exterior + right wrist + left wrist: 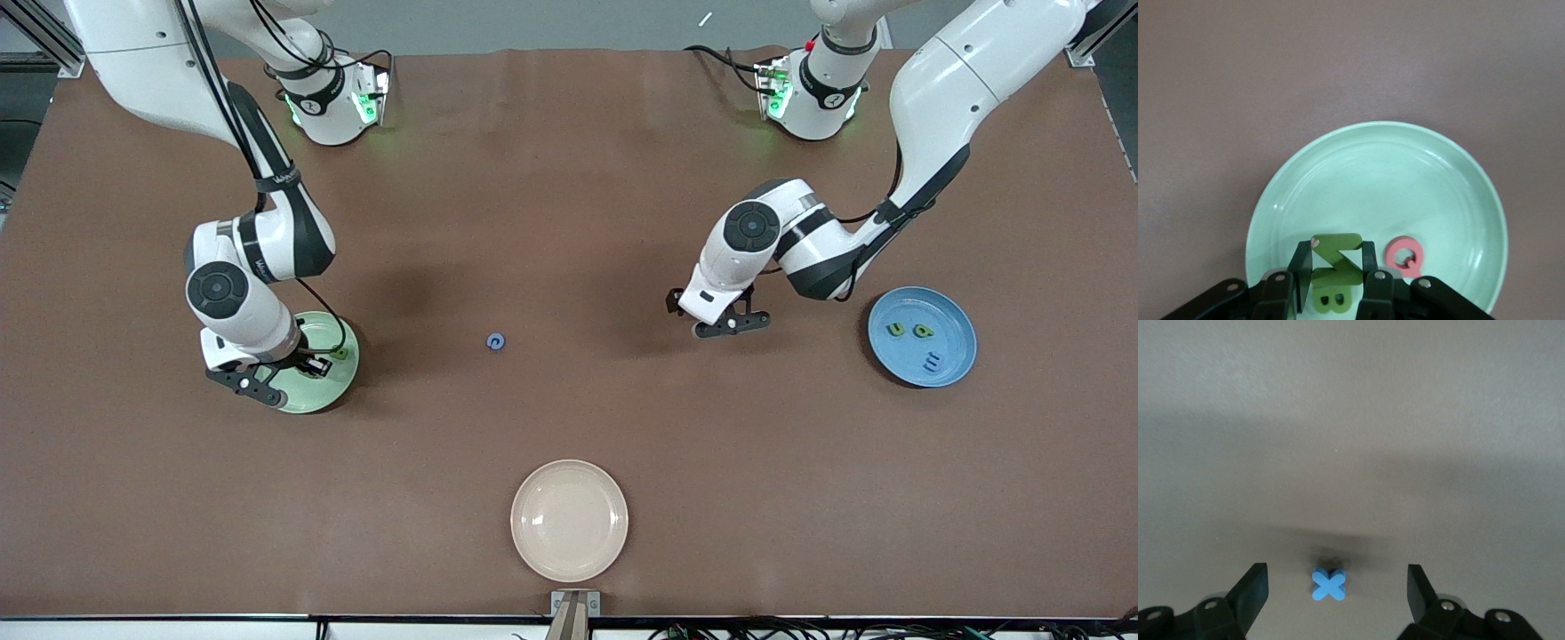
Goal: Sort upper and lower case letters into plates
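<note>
My right gripper (1335, 259) (302, 363) is over the pale green plate (1405, 173) (342, 378) and is shut on a green capital letter, Z or N (1336, 248). A green B (1331, 301) and a pinkish-red Q (1406, 257) lie in that plate. My left gripper (1337, 572) (725, 327) is open low over the table, with a small blue x (1329, 584) lying between its fingers, untouched. The bright blue plate (956, 320) holds two green small letters (897, 330) and a blue one (931, 360). One blue letter (496, 341) lies alone mid-table.
An empty cream-beige plate (569, 520) sits at the table's edge nearest the front camera. The brown table (569, 178) stretches between the two arms' bases.
</note>
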Available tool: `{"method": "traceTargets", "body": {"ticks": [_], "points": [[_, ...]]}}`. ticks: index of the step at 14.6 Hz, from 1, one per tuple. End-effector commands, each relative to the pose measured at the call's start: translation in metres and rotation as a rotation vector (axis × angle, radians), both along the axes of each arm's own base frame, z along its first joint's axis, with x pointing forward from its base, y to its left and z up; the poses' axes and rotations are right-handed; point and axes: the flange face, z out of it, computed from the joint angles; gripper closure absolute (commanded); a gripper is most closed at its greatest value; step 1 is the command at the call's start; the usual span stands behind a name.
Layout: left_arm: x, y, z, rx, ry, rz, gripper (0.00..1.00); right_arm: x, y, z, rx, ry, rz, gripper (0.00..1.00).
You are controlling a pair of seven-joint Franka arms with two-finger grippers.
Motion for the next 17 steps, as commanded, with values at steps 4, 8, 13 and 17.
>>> {"method": "traceTargets", "body": {"ticks": [4, 8, 13, 17], "points": [[-0.013, 0.0, -0.017, 0.009, 0.006, -0.025, 0.28, 0.005, 0.006, -0.018, 0.034, -0.009, -0.007, 0.99], [-0.015, -0.001, -0.023, 0.009, 0.019, -0.027, 0.36, 0.005, 0.006, -0.017, 0.028, -0.001, 0.007, 0.51], [-0.019, -0.001, -0.035, 0.026, 0.034, -0.031, 0.38, 0.008, 0.005, 0.015, 0.02, 0.03, -0.001, 0.0], [-0.018, -0.001, -0.035, 0.026, 0.033, -0.032, 0.56, 0.01, 0.046, 0.049, 0.166, 0.1, -0.141, 0.0]]}}
